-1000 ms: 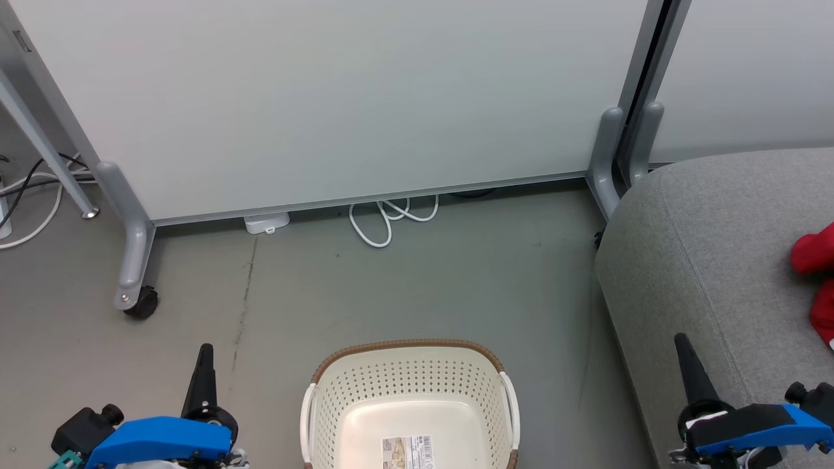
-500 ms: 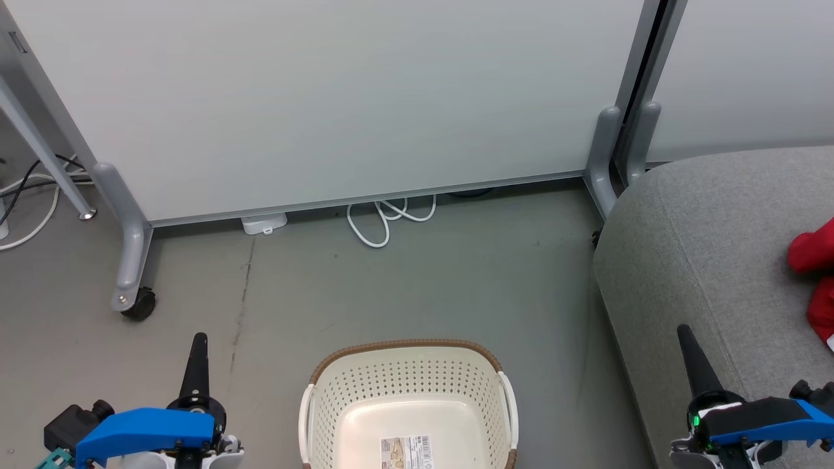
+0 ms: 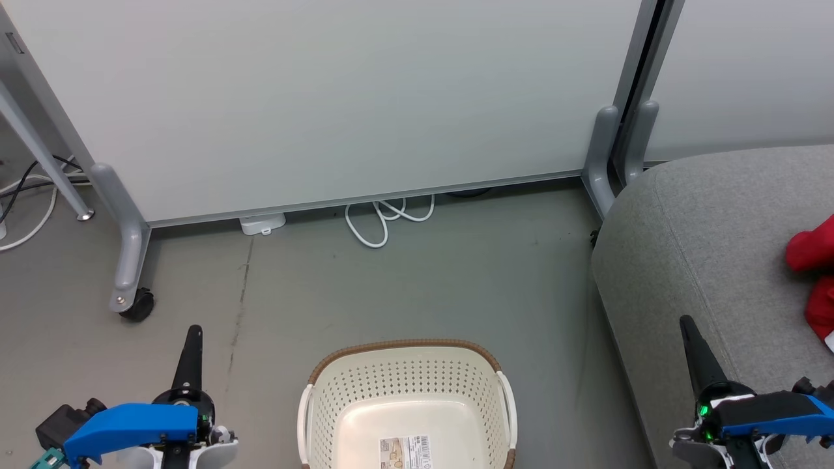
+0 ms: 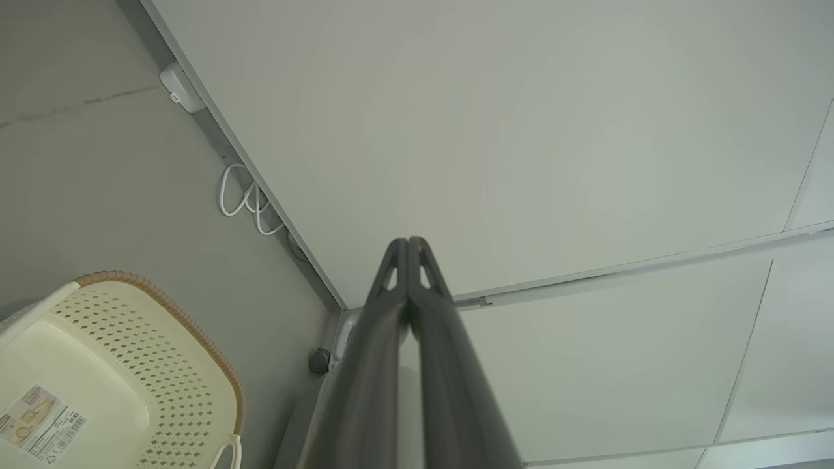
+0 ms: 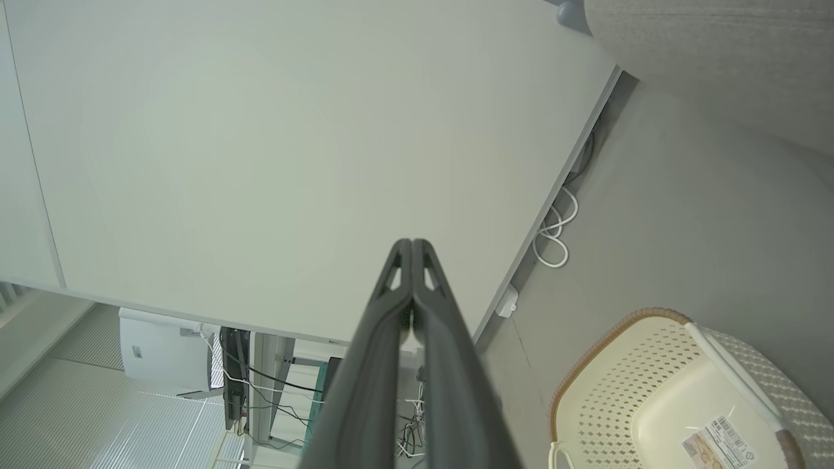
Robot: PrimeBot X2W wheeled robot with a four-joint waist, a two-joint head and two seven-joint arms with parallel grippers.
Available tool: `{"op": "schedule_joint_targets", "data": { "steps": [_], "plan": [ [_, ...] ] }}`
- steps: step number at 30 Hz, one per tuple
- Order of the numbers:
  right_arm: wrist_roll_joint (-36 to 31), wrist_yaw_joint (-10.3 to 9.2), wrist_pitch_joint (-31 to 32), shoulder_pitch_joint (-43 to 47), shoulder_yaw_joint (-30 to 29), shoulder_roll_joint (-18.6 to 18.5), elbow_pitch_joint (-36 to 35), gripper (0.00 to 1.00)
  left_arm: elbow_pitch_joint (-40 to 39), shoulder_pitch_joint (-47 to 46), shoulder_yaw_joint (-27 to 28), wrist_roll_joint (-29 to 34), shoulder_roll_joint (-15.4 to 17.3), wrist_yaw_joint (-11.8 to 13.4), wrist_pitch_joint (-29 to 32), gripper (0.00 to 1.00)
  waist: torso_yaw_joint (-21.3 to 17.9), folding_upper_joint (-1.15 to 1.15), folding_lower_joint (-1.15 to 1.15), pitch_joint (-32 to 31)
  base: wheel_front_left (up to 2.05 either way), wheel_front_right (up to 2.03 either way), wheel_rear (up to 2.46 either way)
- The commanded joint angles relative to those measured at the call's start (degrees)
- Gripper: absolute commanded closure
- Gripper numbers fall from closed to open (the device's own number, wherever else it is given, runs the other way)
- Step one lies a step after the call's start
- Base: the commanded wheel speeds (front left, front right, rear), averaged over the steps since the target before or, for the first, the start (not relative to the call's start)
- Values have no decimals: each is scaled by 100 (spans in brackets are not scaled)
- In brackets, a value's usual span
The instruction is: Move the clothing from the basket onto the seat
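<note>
Your left claw and right claw are both pinched tight, finger touching finger. The red clothing lies on the grey seat. The basket sits on the floor between your claws.

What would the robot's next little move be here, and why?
Probably just to rest both arms, since the job looks done: the basket holds nothing but its paper label, the red clothing lies on the seat, and the left gripper and right gripper are both shut on nothing.
</note>
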Motion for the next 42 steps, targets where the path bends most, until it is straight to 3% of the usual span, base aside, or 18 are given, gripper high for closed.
{"op": "schedule_joint_targets", "data": {
  "steps": [1,22,42],
  "plan": [
    [134,2,29,-96,-15,-32,-53,100,-66,-131,53,-116,6,-7,41,100,-2,0,0,0,0,0,0],
    [1131,2,193,-173,-59,-36,-79,100,-176,-211,229,-1002,-25,-9,299,100,-45,0,0,2,0,0,0],
    [1686,2,286,-222,-80,-39,-88,100,-239,-239,321,-1507,-45,-10,446,100,-74,0,0,3,0,0,0]
  ]
}}
